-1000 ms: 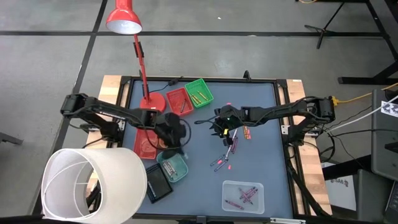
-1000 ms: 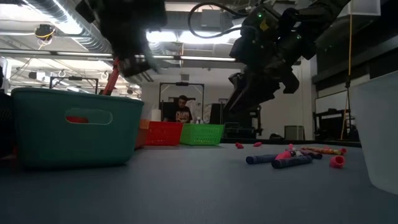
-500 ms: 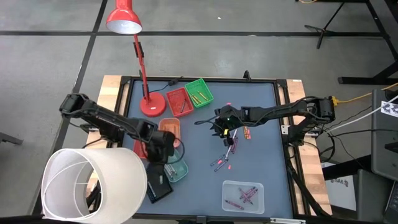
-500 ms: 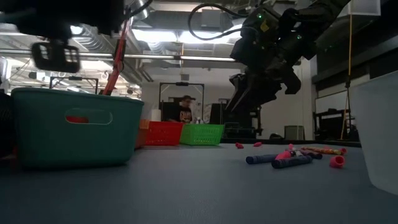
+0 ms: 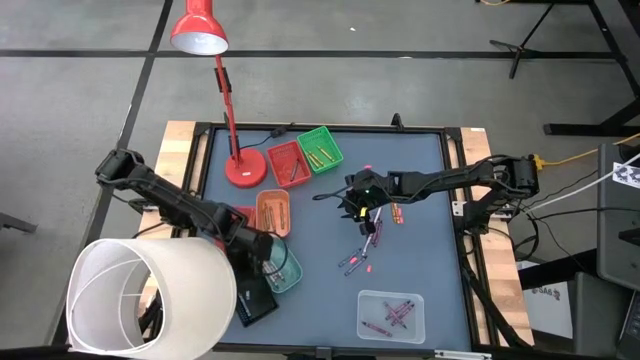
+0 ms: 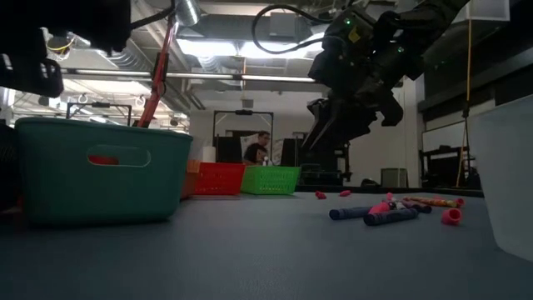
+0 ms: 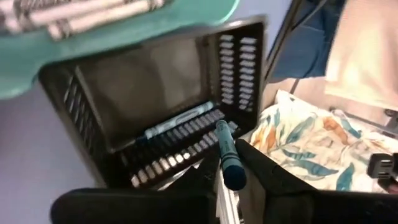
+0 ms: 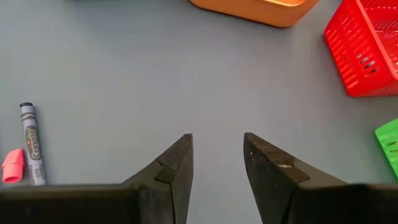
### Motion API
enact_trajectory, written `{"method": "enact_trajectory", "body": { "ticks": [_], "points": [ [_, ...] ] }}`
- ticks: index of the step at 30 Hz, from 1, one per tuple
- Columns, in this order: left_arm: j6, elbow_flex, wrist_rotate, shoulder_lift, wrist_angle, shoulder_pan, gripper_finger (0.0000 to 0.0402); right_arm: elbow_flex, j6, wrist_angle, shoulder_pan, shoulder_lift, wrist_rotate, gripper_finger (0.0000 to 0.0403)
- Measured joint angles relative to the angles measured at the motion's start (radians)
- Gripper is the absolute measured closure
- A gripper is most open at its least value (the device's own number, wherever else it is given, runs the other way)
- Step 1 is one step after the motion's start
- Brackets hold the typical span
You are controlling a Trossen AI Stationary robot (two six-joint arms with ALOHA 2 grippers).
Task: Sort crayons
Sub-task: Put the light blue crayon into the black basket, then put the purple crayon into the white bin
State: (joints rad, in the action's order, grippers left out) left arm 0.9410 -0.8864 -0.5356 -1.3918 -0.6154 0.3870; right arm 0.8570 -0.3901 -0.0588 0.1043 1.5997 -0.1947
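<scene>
Nearest the front edge of the table sits a clear tub point(image 5: 392, 316) with a few crayons lying in it, and off to its left a big white lampshade point(image 5: 150, 296) covers that corner. Just past the shade, the left gripper point(image 7: 233, 180) hangs over a black tray point(image 7: 165, 109), its fingers pinched on a teal crayon point(image 7: 229, 155) that points toward the tray's slotted wall. One pale blue crayon point(image 7: 180, 121) already lies on the tray's floor. Touching the black tray on its far side is a teal tray point(image 5: 280, 268) with grey crayons point(image 7: 81, 12) in it.

Toward the middle of the table a loose scatter of crayons point(image 5: 366, 245) lies on the blue mat, mostly dark and pink ones, with a pink stub point(image 5: 368, 269) at the near end and an orange one point(image 5: 396, 213) at the far end. The right gripper point(image 8: 216, 163) hovers above the mat just behind that scatter, fingers apart with nothing between them; a grey crayon point(image 8: 29, 143) and a pink stub point(image 8: 12, 166) lie on the mat off to one side of it.

Further back stand an orange tray point(image 5: 273, 211), then a red tray point(image 5: 286, 163) and a green tray point(image 5: 320, 149) side by side, each with crayons inside. A red desk lamp point(image 5: 200, 28) rises from its round base point(image 5: 244, 168) beside the red tray. Beyond the table, a person point(image 6: 257, 148) is in the room's far doorway.
</scene>
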Motion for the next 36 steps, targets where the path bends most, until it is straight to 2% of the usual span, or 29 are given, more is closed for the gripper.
{"method": "enact_trajectory", "body": {
  "ticks": [4,9,18,28,36],
  "points": [
    [0.003,0.0,0.01,0.0,-0.04,0.018,0.0358,0.0,0.0,-0.001,0.0,0.0,0.0,0.0262],
    [0.003,0.0,0.119,0.0,-0.073,0.033,0.0325,0.0,0.021,-0.003,0.0,0.0,0.006,0.0262],
    [-0.001,0.0,0.256,0.0,-0.066,0.033,0.0293,0.0,0.05,-0.125,0.001,-0.038,0.21,0.0262],
    [-0.061,0.0,0.418,0.0,0.043,0.032,0.0291,0.0,0.047,-0.378,0.001,-0.113,0.195,0.0262],
    [-0.212,0.0,0.586,0.0,0.199,0.002,0.0291,0.0,0.027,-0.449,0.001,-0.117,0.137,0.0262]
  ]
}}
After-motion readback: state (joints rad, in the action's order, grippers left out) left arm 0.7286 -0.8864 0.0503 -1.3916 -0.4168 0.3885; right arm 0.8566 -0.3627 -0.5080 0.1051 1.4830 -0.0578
